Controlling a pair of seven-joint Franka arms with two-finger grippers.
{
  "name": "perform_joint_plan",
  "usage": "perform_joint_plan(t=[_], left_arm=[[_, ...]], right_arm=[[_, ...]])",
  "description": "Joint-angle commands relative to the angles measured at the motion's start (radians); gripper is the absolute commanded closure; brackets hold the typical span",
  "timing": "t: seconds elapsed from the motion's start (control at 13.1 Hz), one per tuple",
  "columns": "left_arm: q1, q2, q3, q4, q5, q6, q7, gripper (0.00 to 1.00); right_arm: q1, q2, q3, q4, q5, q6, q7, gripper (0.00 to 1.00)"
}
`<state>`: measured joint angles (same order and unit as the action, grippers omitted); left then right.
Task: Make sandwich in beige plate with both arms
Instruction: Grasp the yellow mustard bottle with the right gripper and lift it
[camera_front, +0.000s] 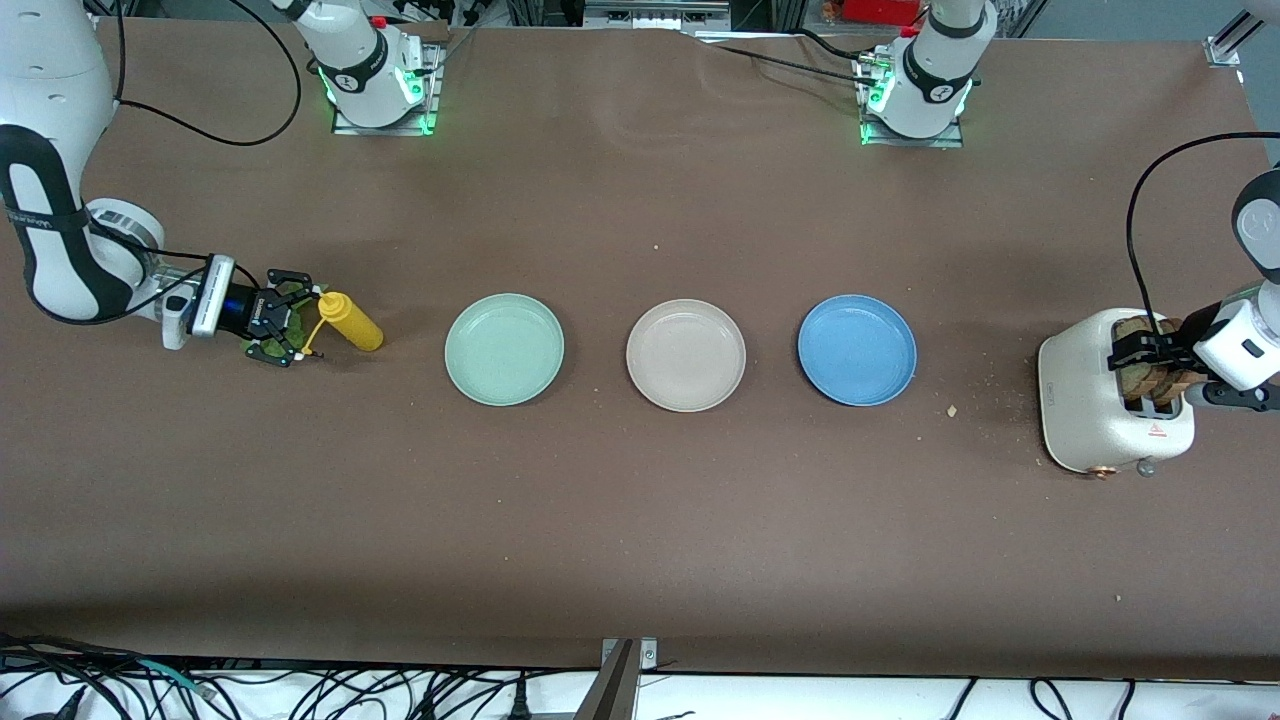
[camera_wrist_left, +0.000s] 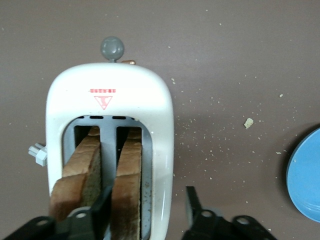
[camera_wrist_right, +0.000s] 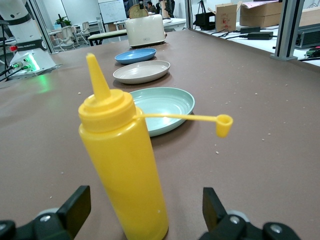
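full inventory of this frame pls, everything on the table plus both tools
mint-green plate: 1, pale green, empty, row of plates, toward the right arm's end
beige plate: 1, pale beige, empty, middle of the row
blue plate: 1, blue, empty, row end toward the left arm's end
toaster: 1, cream white, at the left arm's end of the table
bread slices: 2, tan with darker crusts, upright in the toaster slots
squeeze bottle: 1, yellow, cap off and hanging by its strap, at the right arm's end
lettuce leaf: 1, green, on the table under the right tool
crumbs: scattered, pale, between blue plate and toaster
left tool: over the toaster, fingers straddling one slice
right tool: open, low at the squeeze bottle
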<state>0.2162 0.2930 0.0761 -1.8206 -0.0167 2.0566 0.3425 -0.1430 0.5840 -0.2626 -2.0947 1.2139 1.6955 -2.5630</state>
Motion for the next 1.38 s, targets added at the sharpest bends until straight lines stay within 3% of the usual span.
perform_joint_plan(t=[0.0, 0.08, 0.23, 0.31, 0.38, 0.77, 0.92, 1.0, 1.15, 1.3], left_arm=[[0.032, -0.020, -0.009, -0.011, -0.011, 0.010, 0.033, 0.77], [0.032, -0.018, -0.009, -0.012, -0.011, 0.008, 0.036, 0.77], [0.032, -0.017, -0.009, -0.011, -0.012, 0.008, 0.072, 0.67], [0.031, -0.018, -0.007, -0.008, -0.012, 0.004, 0.060, 0.88], [0.051, -0.020, -0.009, -0.003, -0.014, 0.005, 0.081, 1.00], [0.063, -0.018, -0.012, 0.012, -0.043, -0.001, 0.092, 1.00], [0.061, -0.025, -0.012, 0.032, -0.040, -0.003, 0.089, 1.00], [0.060, -0.028, -0.013, 0.056, -0.040, -0.019, 0.086, 1.00], [0.060, -0.026, -0.033, 0.133, -0.040, -0.099, 0.082, 1.00], [0.057, -0.026, -0.036, 0.199, -0.040, -0.173, 0.082, 1.00]], right_arm=[[0.006, -0.006, 0.008, -0.042, 0.047, -0.004, -0.052, 0.01], [0.006, -0.006, 0.013, -0.056, 0.058, -0.005, -0.074, 0.01], [0.006, -0.004, 0.013, -0.061, 0.068, -0.005, -0.077, 0.01], [0.006, -0.003, 0.014, -0.064, 0.076, -0.005, -0.077, 0.01], [0.006, -0.003, 0.028, -0.064, 0.091, -0.005, -0.078, 0.01], [0.008, 0.008, 0.049, -0.067, 0.139, 0.000, -0.097, 0.04], [0.017, 0.010, 0.055, -0.067, 0.160, 0.004, -0.105, 0.15], [0.023, 0.011, 0.057, -0.067, 0.171, 0.007, -0.114, 0.26], [0.046, 0.010, 0.057, -0.057, 0.208, 0.013, -0.181, 0.63], [0.055, 0.007, 0.057, -0.051, 0.222, 0.032, -0.192, 0.73]])
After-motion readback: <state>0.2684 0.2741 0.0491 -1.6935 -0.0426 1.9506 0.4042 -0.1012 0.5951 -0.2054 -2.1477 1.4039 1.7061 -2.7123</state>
